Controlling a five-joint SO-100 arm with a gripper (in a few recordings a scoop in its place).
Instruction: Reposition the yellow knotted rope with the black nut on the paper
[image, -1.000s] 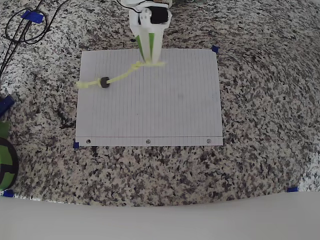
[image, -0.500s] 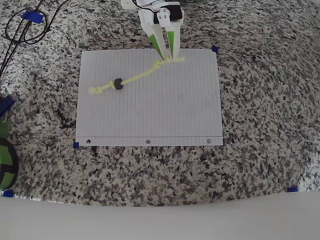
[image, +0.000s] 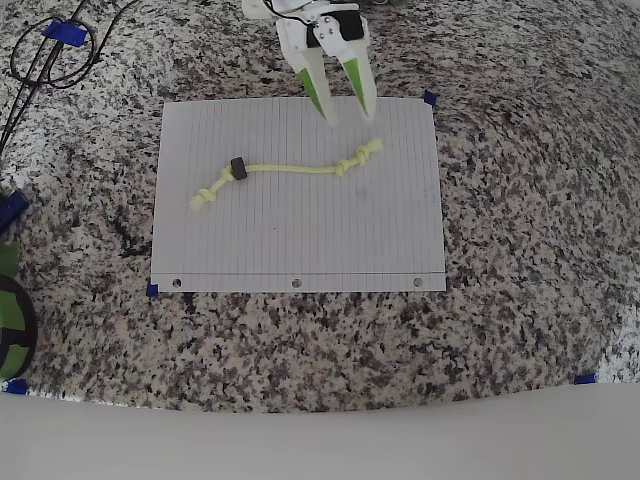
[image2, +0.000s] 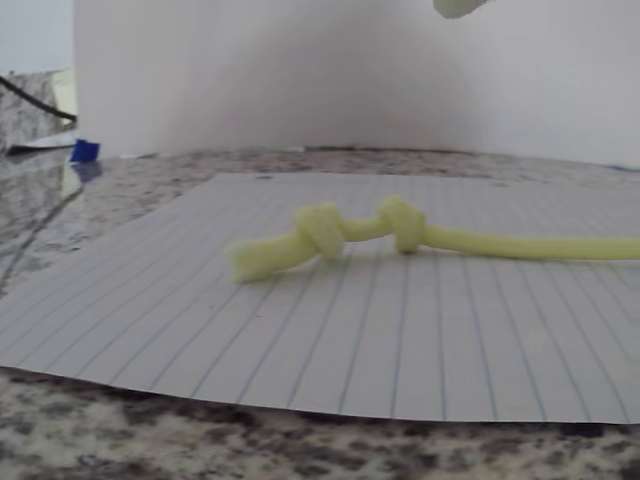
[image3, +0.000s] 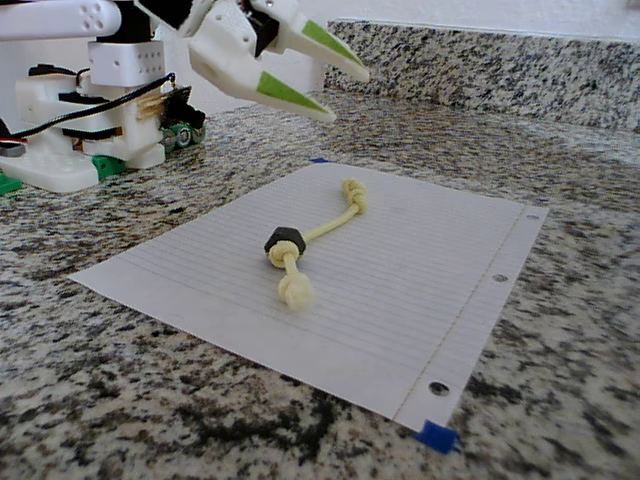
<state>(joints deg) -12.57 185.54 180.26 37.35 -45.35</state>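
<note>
Since half a second ago, yellow knotted rope (image: 290, 170) freed from gripper (image: 348, 112), now lying flat across upper middle of paper (image: 300, 240) in overhead view. Fingers spread, lifted clear above rope's right knotted end. Cord thin, pale, twisted; black nut (image: 238, 169), hexagonal, sits near left knot. Paper white, lined, on speckled granite counter (image: 520, 200).

Rope (image: 290, 168): pale yellow-green. Nut (image: 238, 169): black. Paper (image: 300, 240): white, thin grey-blue ruling. Gripper (image: 348, 112): white, green finger faces. Counter (image: 520, 200): speckled grey, black and white granite. Tape (image3: 437, 437) at paper corners: blue. Cables (image: 40, 60): black.
</note>
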